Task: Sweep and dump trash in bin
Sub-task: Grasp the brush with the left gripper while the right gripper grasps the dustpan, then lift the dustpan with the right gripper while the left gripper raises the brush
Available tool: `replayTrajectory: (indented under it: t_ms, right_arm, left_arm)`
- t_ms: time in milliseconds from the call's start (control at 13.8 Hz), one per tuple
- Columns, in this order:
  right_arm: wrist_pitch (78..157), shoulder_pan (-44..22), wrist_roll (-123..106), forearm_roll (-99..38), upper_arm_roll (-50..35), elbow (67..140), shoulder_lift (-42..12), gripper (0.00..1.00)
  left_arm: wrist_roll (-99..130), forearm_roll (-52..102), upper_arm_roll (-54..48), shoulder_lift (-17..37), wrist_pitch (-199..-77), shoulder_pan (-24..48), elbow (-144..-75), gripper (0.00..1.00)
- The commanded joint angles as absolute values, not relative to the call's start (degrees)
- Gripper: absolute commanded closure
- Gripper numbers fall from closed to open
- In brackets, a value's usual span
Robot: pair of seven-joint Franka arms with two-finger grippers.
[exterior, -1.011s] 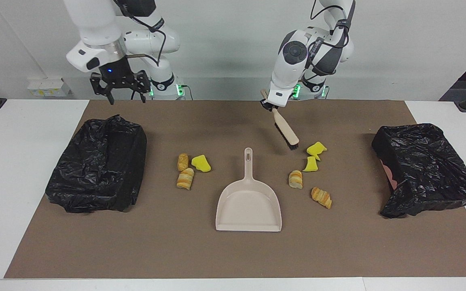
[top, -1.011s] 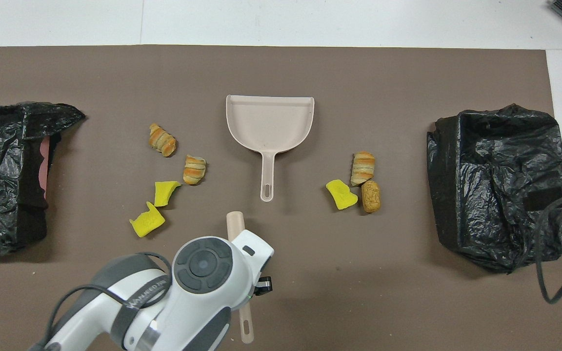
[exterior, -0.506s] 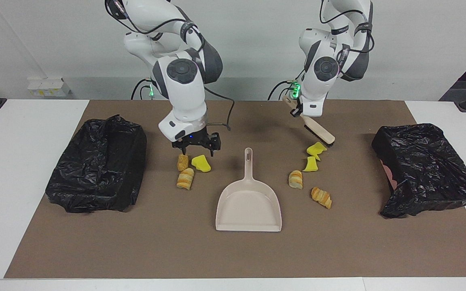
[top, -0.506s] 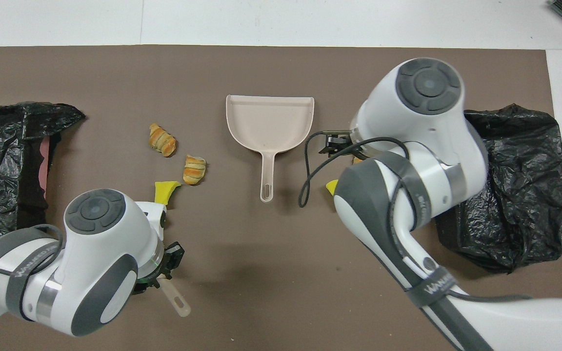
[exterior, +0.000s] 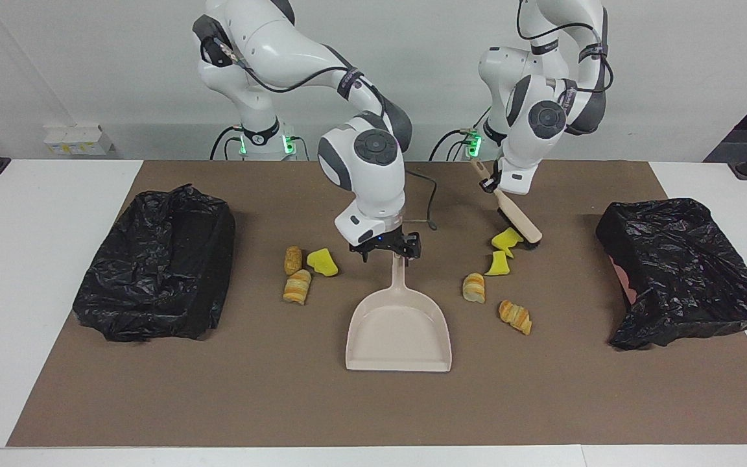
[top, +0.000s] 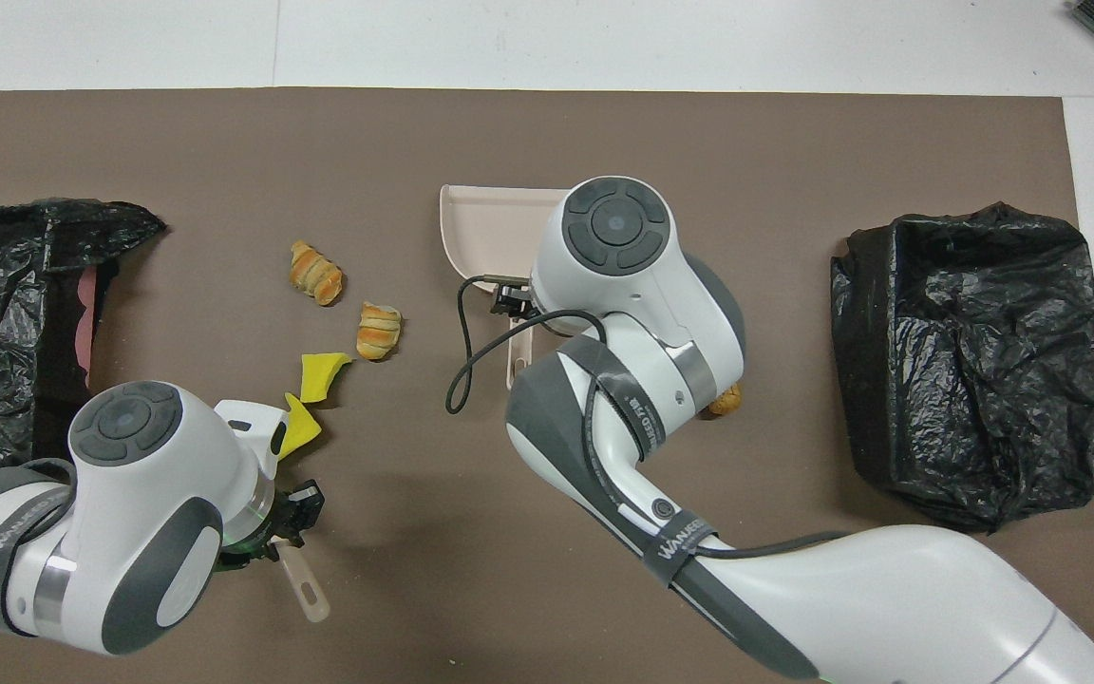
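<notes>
Your left gripper [exterior: 495, 188] is clamped on the brush [exterior: 517, 219], tilted so its bristle end touches the mat just beside the nearest yellow trash [exterior: 505, 240] piece. Your right gripper [exterior: 388, 251], fingers spread wide and holding nothing, hangs low over the end of the dustpan [exterior: 399, 324] handle, its arm bent across the table's middle. Bins [exterior: 156, 264] flank both ends.

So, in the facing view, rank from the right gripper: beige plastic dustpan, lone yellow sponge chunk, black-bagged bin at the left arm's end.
From the right gripper:
1. Beige plastic dustpan, handle directly beneath.
2. Yellow sponge chunk, toward the right arm's end.
3. Black-bagged bin, at the left arm's end.
</notes>
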State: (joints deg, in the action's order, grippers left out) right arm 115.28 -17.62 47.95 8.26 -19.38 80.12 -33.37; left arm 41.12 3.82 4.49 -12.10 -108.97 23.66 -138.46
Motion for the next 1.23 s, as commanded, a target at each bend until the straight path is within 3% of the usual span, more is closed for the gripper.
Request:
replayTrajectory:
  t_ms: [0, 289, 578, 650, 795, 867, 1156]
  right_arm:
    - [117.0, -17.8, 49.6, 11.2, -20.7, 77.3, -36.4, 0.00]
    - [116.6, -18.5, 49.3, 16.6, -21.7, 79.7, -36.9, 0.01]
    - [113.0, -18.7, 49.1, 17.0, -24.0, 79.8, -36.6, 0.31]
    - [111.9, -18.7, 48.7, 17.0, -24.1, 79.8, -36.5, 0.41]
    - [112.0, -18.5, 47.2, 17.9, -24.1, 79.9, -36.6, 0.95]
    - [112.8, -18.2, 47.2, 18.3, -24.1, 80.2, -36.6, 1.00]
    - [111.4, -15.5, 40.6, 18.3, -24.9, 80.4, -34.7, 1.00]
  left_arm:
    - [35.3, 3.3, 3.8, -11.9, -113.4, 21.6, -139.1, 1.00]
    - [23.5, 6.2, 3.6, -10.7, -117.6, 22.3, -138.6, 1.00]
    - [12.9, 6.7, 3.3, -10.7, -116.7, 23.5, -138.5, 1.00]
    - [12.9, 8.1, 3.3, -10.7, -116.5, 24.6, -138.4, 1.00]
    - [12.9, 10.1, 3.4, -9.2, -113.2, 24.6, -134.2, 1.00]
    - [12.9, 10.1, 3.6, -8.1, -110.9, 24.2, -131.4, 1.00]
    - [12.3, 9.3, 4.0, -7.0, -110.6, 21.4, -127.4, 1.00]
